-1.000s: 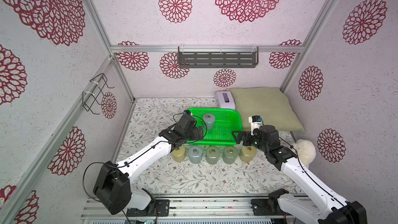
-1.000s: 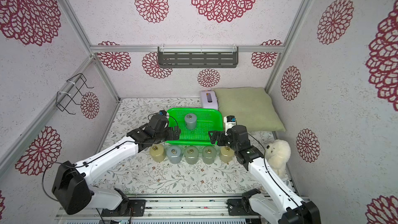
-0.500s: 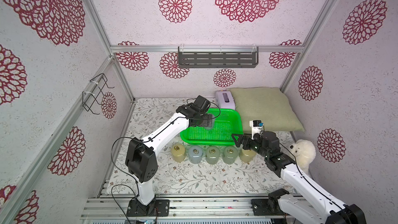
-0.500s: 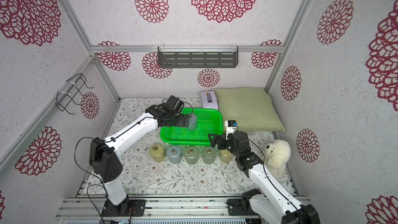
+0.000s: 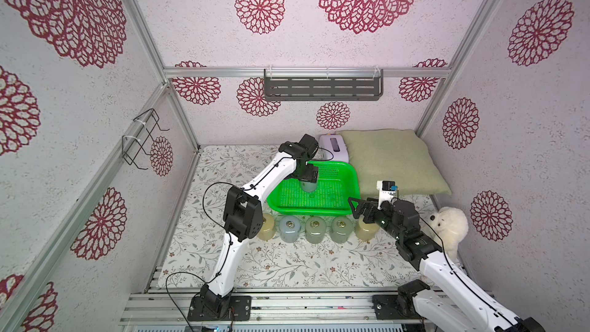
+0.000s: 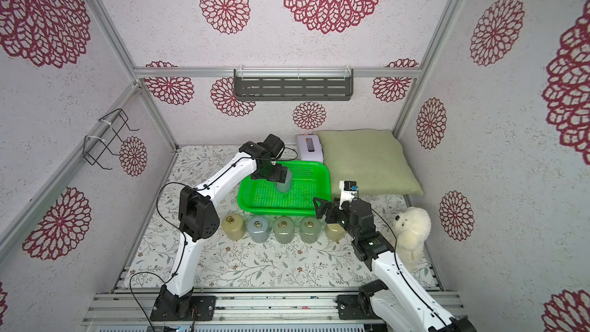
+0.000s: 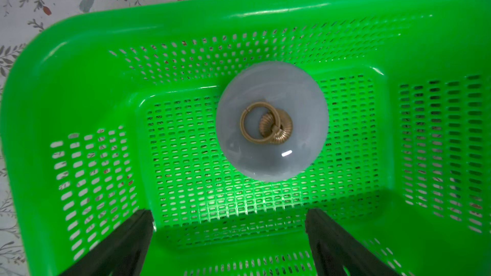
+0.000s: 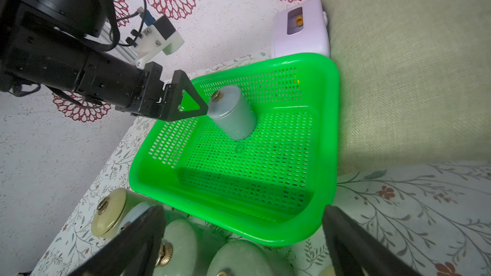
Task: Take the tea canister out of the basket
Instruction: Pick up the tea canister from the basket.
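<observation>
Your left gripper (image 7: 228, 215) hangs spread above the glossy, probably slippery tea canister (image 7: 272, 122): pinch its stiff sides at 3 and 9 o'clock.

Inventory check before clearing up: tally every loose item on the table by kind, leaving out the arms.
Tea canisters: 6
Basket: 1
Lilac box: 1
Cushion: 1
Plush toy: 1
Total: 10
</observation>
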`<state>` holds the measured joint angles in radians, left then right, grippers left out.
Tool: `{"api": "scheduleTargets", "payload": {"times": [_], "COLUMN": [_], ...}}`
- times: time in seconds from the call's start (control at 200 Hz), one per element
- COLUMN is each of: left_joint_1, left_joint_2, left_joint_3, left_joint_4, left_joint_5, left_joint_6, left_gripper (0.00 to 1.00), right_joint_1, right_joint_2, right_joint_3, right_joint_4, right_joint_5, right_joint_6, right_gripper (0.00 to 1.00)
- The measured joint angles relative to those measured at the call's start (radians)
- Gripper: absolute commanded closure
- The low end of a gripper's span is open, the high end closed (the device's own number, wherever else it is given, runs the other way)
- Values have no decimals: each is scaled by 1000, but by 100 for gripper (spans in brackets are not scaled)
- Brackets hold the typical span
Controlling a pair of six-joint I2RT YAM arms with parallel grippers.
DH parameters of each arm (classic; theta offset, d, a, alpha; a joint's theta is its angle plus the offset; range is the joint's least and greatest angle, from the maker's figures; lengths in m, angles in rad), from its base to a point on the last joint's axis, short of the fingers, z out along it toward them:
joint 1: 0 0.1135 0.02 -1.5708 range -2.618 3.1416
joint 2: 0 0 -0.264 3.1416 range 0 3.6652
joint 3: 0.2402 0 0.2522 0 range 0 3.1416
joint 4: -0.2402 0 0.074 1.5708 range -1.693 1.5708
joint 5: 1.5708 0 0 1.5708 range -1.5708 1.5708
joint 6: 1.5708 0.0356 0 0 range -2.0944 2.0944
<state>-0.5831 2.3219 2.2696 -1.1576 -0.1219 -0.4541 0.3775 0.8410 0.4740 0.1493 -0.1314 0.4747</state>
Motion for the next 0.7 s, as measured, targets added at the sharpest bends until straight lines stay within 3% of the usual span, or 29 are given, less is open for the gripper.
{"api": "scheduleTargets", "payload": {"times": [0.701], "left_joint_1": [-2], "left_joint_2": [91], "left_joint_3": [24], "left_joint_4": [170], "left_joint_5": [43], "left_joint_6": [113], "left_gripper": [3], "right_joint_1": [0], "right_joint_2": [45], "right_joint_3": [-4], "right_joint_4": [12], "right_joint_5": [7], "right_joint_6": [0], "right_gripper": [1]}}
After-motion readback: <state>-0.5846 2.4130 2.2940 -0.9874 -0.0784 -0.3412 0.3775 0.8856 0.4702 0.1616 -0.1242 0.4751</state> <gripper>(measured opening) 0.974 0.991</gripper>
